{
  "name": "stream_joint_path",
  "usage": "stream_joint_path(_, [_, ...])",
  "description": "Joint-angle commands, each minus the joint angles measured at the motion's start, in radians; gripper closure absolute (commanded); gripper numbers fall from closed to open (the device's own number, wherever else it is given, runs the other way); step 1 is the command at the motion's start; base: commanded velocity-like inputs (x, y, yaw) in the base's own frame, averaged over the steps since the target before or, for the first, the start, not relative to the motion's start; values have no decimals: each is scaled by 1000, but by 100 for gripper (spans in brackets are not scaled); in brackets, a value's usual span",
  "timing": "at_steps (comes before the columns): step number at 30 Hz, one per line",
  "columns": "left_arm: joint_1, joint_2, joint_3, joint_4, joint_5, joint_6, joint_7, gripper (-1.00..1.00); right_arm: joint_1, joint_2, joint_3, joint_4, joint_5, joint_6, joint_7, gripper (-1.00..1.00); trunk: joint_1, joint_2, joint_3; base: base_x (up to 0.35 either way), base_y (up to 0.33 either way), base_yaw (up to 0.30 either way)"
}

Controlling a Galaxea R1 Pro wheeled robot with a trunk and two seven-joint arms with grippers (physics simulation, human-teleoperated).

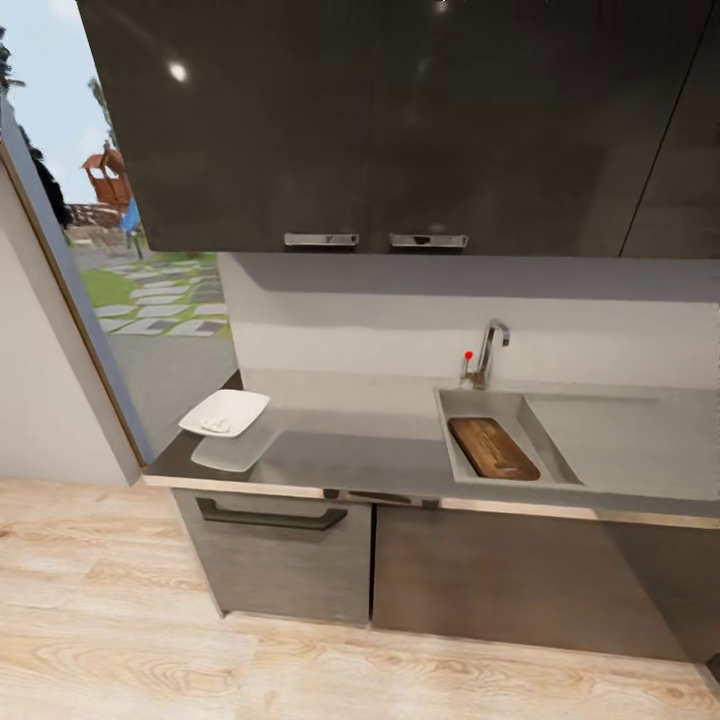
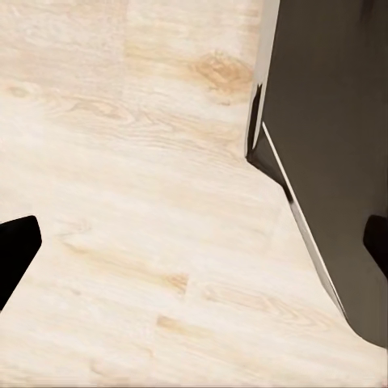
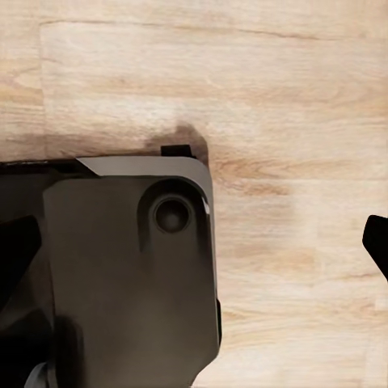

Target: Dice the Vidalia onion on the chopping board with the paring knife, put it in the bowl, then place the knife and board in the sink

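The pale wood floor [image 1: 120,620] is nearest. Both arms hang low, and their wrist cameras look down at it. The left pincer [image 2: 194,242] is wide apart and holds nothing. The right pincer [image 3: 202,242] is wide apart too, over the robot's dark base [image 3: 129,267].

Farther off is the grey counter [image 1: 350,455]. The white bowl [image 1: 226,411] sits at about 10 o'clock with tiny pale bits inside. The chopping board [image 1: 492,448] lies in the sink [image 1: 480,405] at about 2 o'clock, below the tap [image 1: 488,352].

I cannot see the knife. The job looks almost done. Next, I think, check the knife is in the sink.
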Motion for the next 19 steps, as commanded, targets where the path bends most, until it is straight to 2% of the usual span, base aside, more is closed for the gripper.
stream_joint_path(1, [0, 0, 2, 0, 6, -2, -1, -100, -1, 2, -5, 0, 3, -5, -1, -100, 1, -2, -1, 0, 0, -11])
stream_joint_path(19, [0, 0, 3, 4, 5, -3, -1, -100, 1, 3, -8, -16, 4, -9, 0, -100, 1, -2, 0, 0, 0, -1])
